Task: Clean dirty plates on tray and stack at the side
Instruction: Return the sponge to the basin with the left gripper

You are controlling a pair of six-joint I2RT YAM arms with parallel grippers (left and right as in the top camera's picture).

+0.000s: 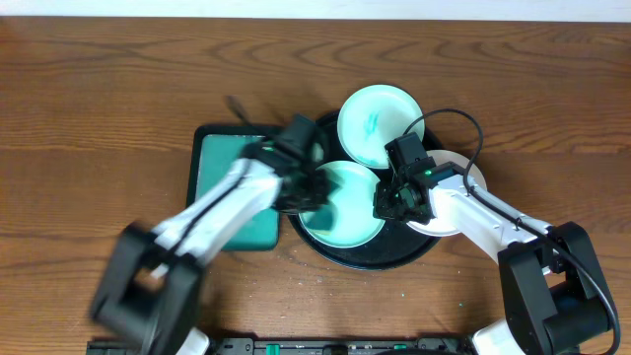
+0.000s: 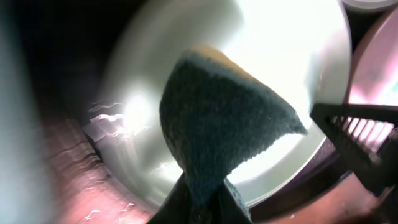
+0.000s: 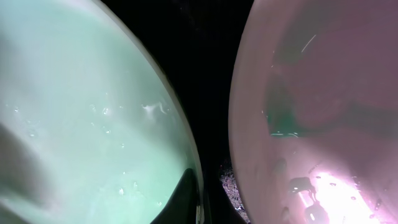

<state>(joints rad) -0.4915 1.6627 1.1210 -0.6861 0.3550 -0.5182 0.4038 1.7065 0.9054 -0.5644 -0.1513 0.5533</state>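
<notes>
The black round tray (image 1: pixel 367 258) holds a mint plate (image 1: pixel 347 219) in its middle. My left gripper (image 1: pixel 301 192) is shut on a dark sponge (image 2: pixel 224 118) and carries it above this plate (image 2: pixel 298 56); the arm is motion-blurred. My right gripper (image 1: pixel 387 204) is shut on the same plate's right rim, with one finger (image 3: pixel 189 193) lying over the plate's edge (image 3: pixel 81 112). A second plate (image 1: pixel 380 123) with teal smears lies at the tray's far edge. A third plate (image 1: pixel 463 168), mostly hidden by the right arm, lies at the right and shows in the right wrist view (image 3: pixel 323 93).
A rectangular teal tray (image 1: pixel 219 163) lies to the left of the black tray, partly under the left arm. The wooden table (image 1: pixel 99 99) stretches around both trays. The black tray's floor (image 3: pixel 205 62) shows between the two plates.
</notes>
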